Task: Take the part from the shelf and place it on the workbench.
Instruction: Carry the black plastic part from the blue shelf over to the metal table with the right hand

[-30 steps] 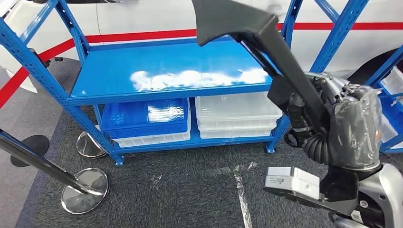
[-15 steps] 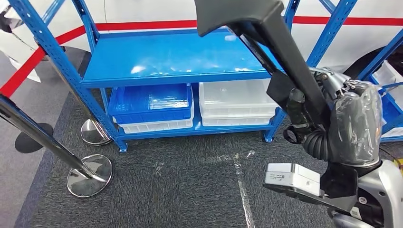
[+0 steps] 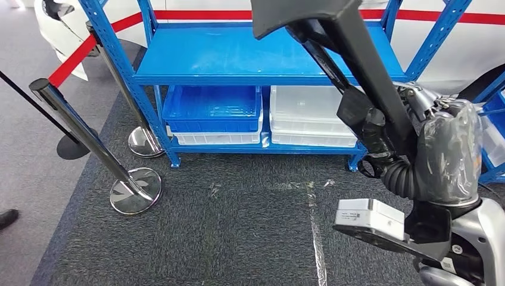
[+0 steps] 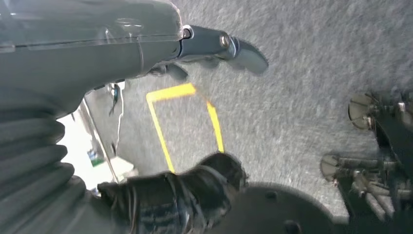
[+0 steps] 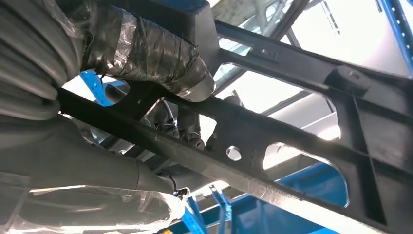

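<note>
A long black framed part (image 3: 351, 53) with cut-out openings rises slantwise in front of the blue shelf (image 3: 268, 59). My right hand (image 3: 417, 143) grips its lower end at the right of the head view. In the right wrist view the thumb and dark fingers (image 5: 160, 53) wrap around a bar of the part (image 5: 292, 146). My left hand (image 4: 195, 190) hangs over grey carpet, thumb (image 4: 224, 46) and dark fingers apart, nothing between them. The shelf's upper board is bare.
A blue bin (image 3: 211, 107) and clear bins (image 3: 309, 110) fill the lower shelf level. Two chrome stanchion bases (image 3: 134, 190) (image 3: 143, 143) with a red belt (image 3: 71, 59) stand at the left. A shoe (image 3: 7, 217) shows at the left edge. Yellow floor tape (image 4: 185, 92) lies below my left hand.
The whole picture has shifted: the shelf now lies further right and higher, more floor shows at the left, so the camera has turned. My right hand still holds the part the same way.
</note>
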You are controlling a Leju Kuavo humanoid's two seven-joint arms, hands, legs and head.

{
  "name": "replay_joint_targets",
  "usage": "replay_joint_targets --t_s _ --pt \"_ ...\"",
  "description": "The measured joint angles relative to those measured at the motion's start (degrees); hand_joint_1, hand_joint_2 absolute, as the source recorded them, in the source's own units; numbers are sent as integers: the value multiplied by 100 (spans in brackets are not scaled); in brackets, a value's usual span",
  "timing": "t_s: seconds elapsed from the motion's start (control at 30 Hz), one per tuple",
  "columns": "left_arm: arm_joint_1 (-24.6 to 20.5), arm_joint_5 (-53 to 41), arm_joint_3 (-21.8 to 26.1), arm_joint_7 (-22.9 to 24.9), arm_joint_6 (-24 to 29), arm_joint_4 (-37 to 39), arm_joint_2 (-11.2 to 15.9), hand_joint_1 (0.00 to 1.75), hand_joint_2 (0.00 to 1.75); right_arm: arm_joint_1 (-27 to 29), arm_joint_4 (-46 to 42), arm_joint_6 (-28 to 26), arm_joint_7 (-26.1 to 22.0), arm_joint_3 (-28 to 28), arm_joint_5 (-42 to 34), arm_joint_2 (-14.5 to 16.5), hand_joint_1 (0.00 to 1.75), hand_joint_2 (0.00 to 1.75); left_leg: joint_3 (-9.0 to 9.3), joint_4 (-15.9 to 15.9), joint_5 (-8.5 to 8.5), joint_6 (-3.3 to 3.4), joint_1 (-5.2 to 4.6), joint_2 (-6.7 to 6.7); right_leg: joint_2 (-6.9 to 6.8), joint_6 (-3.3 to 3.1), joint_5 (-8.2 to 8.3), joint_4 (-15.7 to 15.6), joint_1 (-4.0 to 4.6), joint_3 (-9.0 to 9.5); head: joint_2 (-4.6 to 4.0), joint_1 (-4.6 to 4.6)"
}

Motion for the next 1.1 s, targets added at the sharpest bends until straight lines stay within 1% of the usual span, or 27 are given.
replay_joint_targets --t_s 0.03,0.1,0.13,0.17,0.2,0.23,0.3,0.33,0.37,0.43,0.47,0.5,0.57,0.6,0.63,0.67,0.7,0.73,0.77,0.83,0.87,0.9,0.93,0.97,1.0,1.03,1.1 --pt "-5 1 -1 -2 -2 -3 -11 0 175 -4 1 1 2 1 -2 0 175 175 -98 303 -264 -52 28 117 -76 -29 43 -5 2 -41 0 -20" --pt "-8 1 0 -4 -3 -3 -18 0 175 -3 2 1 2 2 -2 1 175 175 -292 1079 -711 -159 93 211 -228 -47 118 6 4 -140 0 -40" --pt "-8 1 0 -4 -3 -3 -19 0 175 -3 5 2 2 3 -2 1 175 175 -318 1332 -780 -200 120 225 -301 -39 151 19 0 -198 0 -40" --pt "-8 2 0 -4 -3 -3 -20 0 175 -2 8 2 3 3 -2 1 175 175 -246 1388 -736 -233 142 239 -374 -26 177 36 -7 -254 0 -43" --pt "-7 2 -1 -4 -3 -3 -20 0 175 -3 10 2 3 3 -2 1 175 175 -63 1228 -615 -254 159 265 -441 -12 195 56 -15 -300 0 -43" --pt "-7 1 -1 -4 -3 -3 -20 0 175 -4 11 1 3 3 -2 1 175 175 223 860 -485 -261 169 339 -505 3 207 78 -19 -331 0 -44" --pt "-20 1 0 -5 -2 -3 -15 0 175 -11 11 -1 3 3 -2 1 175 175 751 97 -416 -221 119 570 -630 49 232 109 -10 -372 1 -43" --pt "-26 1 1 -5 0 -3 -11 0 175 -15 11 -1 3 3 -2 0 175 175 887 -139 -433 -178 85 649 -696 79 249 116 -1 -380 1 -41" --pt "-31 1 1 -6 2 -3 -8 0 175 -20 11 -1 3 3 -2 0 175 175 908 -217 -460 -133 48 658 -759 113 269 114 7 -385 1 -40" --pt "-26 1 2 -6 3 -2 -4 0 175 -26 14 0 2 3 -2 1 175 175 846 -253 -392 -24 43 540 -835 182 280 124 4 -388 0 -39" --pt "-26 1 2 -5 3 -2 -5 0 175 -27 16 0 2 3 -2 1 175 175 818 -279 -345 32 53 484 -747 211 208 175 -3 -406 0 -37" --pt "-30 2 2 -5 3 -1 -7 0 175 -28 19 -1 2 3 -3 -1 175 175 783 -304 -288 95 67 439 -591 226 48 319 -10 -455 0 -29" --pt "-43 2 2 -4 2 -1 -13 0 175 -24 26 -1 1 3 -3 -5 175 175 679 -313 -182 186 71 342 -218 223 -461 932 0 -647 0 -6" --pt "-49 3 2 -4 1 -1 -16 0 175 -23 29 -1 2 3 -3 -7 175 175 605 -297 -132 211 63 278 -124 216 -686 1304 12 -749 0 2" --pt "-52 3 2 -4 -1 -1 -19 0 175 -20 35 1 2 3 -4 -7 175 175 524 -275 -83 219 55 202 -84 212 -800 1562 25 -791 0 8" --pt "-54 3 2 -4 -2 -1 -21 0 175 -20 40 1 2 3 -6 -7 175 175 441 -249 -34 216 49 123 -68 209 -799 1641 30 -752 0 8" --pt "-56 4 2 -4 -3 -1 -22 0 175 -25 45 2 2 3 -8 -7 175 175 354 -215 13 204 48 40 -55 203 -692 1502 30 -610 0 7" --pt "-56 4 2 -4 -3 -1 -23 0 175 -34 48 4 2 3 -11 -7 175 175 270 -174 56 187 53 -38 -7 196 -541 1187 21 -382 0 9" --pt "-57 5 2 -5 -3 -1 -23 0 175 -49 50 5 2 3 -14 -7 175 175 183 -134 99 163 56 -112 116 187 -466 807 8 -144 0 8" --pt "-56 7 2 -6 -3 -1 -23 0 175 -74 52 13 1 3 -23 -9 175 175 58 -73 199 99 54 -264 325 163 -379 321 4 129 0 10" --pt "-53 8 2 -7 -3 -1 -22 0 175 -83 56 20 1 4 -30 -10 175 175 17 -70 261 64 50 -336 364 148 -386 261 18 141 0 13" --pt "-40 9 2 -7 -3 -1 -20 0 175 -87 60 30 0 5 -40 -10 175 175 -2 -85 327 29 46 -411 310 127 -332 284 36 106 0 16" --pt "-22 11 2 -7 -3 2 -14 0 175 -97 67 41 -1 8 -49 -10 175 175 -37 -103 371 -1 49 -440 237 97 -296 279 27 67 0 23" --pt "-7 15 2 -8 -3 3 -14 0 175 -108 73 50 -1 11 -61 -8 175 175 -83 -83 335 -28 44 -380 155 54 -241 275 16 23 0 13" --pt "3 19 2 -9 -5 4 -16 0 175 -122 78 57 -1 14 -69 -6 175 175 -144 24 179 -55 47 -252 68 5 -179 262 0 -32 0 4" --pt "3 21 2 -10 -8 5 -21 0 175 -136 81 60 -2 15 -75 -4 175 175 -220 240 -85 -81 58 -82 -18 -37 -112 251 -13 -98 0 -5" --pt "-14 25 2 -14 -11 4 -38 0 175 -149 83 61 -3 16 -80 -3 175 175 -357 935 -672 -148 102 160 -181 -75 13 254 2 -244 0 -20"
